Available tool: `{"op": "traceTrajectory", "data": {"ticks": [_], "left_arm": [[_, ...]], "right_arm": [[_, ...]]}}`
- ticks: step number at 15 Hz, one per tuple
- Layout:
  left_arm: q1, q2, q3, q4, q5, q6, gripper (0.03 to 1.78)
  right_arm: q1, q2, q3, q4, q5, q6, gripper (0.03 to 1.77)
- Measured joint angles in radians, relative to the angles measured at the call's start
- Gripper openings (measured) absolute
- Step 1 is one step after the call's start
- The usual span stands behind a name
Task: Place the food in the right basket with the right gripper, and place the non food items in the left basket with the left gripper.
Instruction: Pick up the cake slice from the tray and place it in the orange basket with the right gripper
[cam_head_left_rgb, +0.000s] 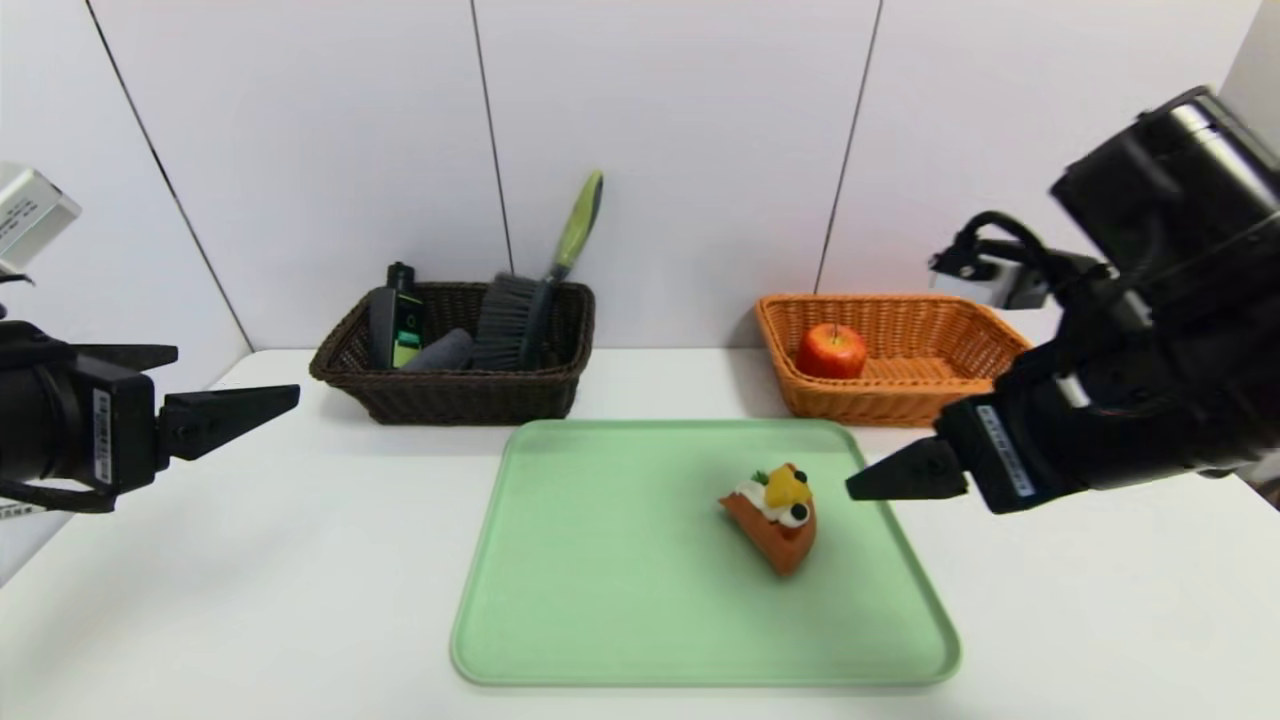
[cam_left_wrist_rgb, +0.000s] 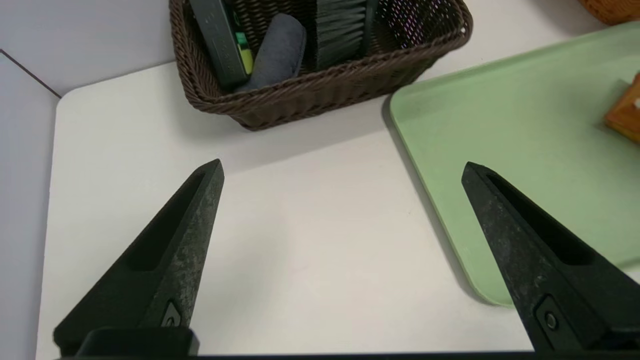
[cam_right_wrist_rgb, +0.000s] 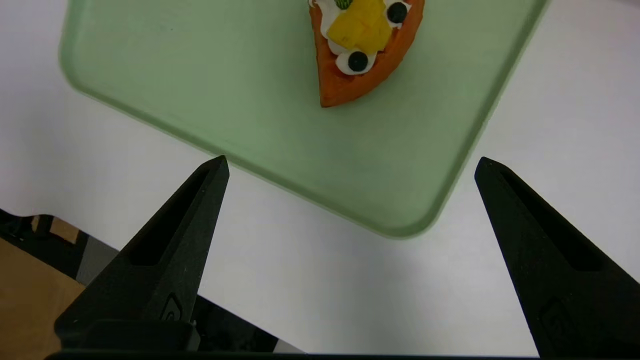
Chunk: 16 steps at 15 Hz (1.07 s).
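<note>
Sorting nearly complete. The brush (cam_head_left_rgb: 520, 315), cloth roll (cam_head_left_rgb: 440, 350) and pump bottle (cam_head_left_rgb: 395, 320) lie in the dark left basket (cam_head_left_rgb: 450, 395); the apple (cam_head_left_rgb: 831, 351) sits in the orange right basket (cam_head_left_rgb: 900, 395). Only the tart slice (cam_head_left_rgb: 775, 512) remains, on the green tray (cam_head_left_rgb: 620, 620) at centre. The right tool (cam_head_left_rgb: 880, 478), released and empty, hovers beside it; the left tool (cam_head_left_rgb: 235, 412), released, waits at left. White desk (cam_head_left_rgb: 200, 600), white panelled wall (cam_head_left_rgb: 700, 150).
</note>
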Motion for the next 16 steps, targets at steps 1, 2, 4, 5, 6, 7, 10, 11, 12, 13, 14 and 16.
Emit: {"op": "traceTrajectory", "data": {"ticks": [1,2,4,5,6,7,10,11,12,13,14,16], "left_arm": [[-0.021,-0.014,0.000,0.032,-0.005,0.000,1.69],[-0.045,-0.026,-0.003,0.067,-0.022,0.000,1.69],[-0.094,-0.044,-0.016,0.137,-0.103,-0.004,1.69],[-0.108,-0.050,-0.022,0.162,-0.154,-0.005,1.69],[-0.117,-0.054,-0.029,0.177,-0.210,-0.004,1.69],[-0.123,-0.056,-0.034,0.181,-0.260,-0.001,1.69],[-0.151,-0.057,-0.038,0.180,-0.290,-0.001,1.69],[-0.156,-0.057,-0.036,0.180,-0.288,-0.001,1.69],[-0.158,-0.057,-0.034,0.179,-0.283,-0.001,1.69],[-0.160,-0.057,-0.032,0.179,-0.278,-0.001,1.69],[-0.160,-0.057,-0.029,0.179,-0.275,-0.001,1.69],[-0.160,-0.058,-0.025,0.177,-0.273,-0.001,1.69]], "right_arm": [[0.014,0.050,-0.020,0.001,-0.018,0.010,1.70],[0.025,0.097,-0.038,0.000,-0.031,0.027,1.70],[0.036,0.181,-0.070,0.000,-0.044,0.073,1.70],[0.039,0.219,-0.084,-0.001,-0.058,0.100,1.70],[0.040,0.251,-0.099,-0.003,-0.077,0.124,1.70],[0.040,0.280,-0.113,-0.004,-0.093,0.145,1.70],[0.041,0.352,-0.137,-0.009,-0.110,0.171,1.70],[0.041,0.376,-0.143,-0.010,-0.119,0.173,1.70],[0.042,0.395,-0.151,-0.011,-0.126,0.173,1.70],[0.044,0.418,-0.165,-0.011,-0.130,0.175,1.70],[0.045,0.443,-0.186,-0.010,-0.131,0.181,1.70],[0.045,0.487,-0.224,-0.010,-0.143,0.187,1.70]]}}
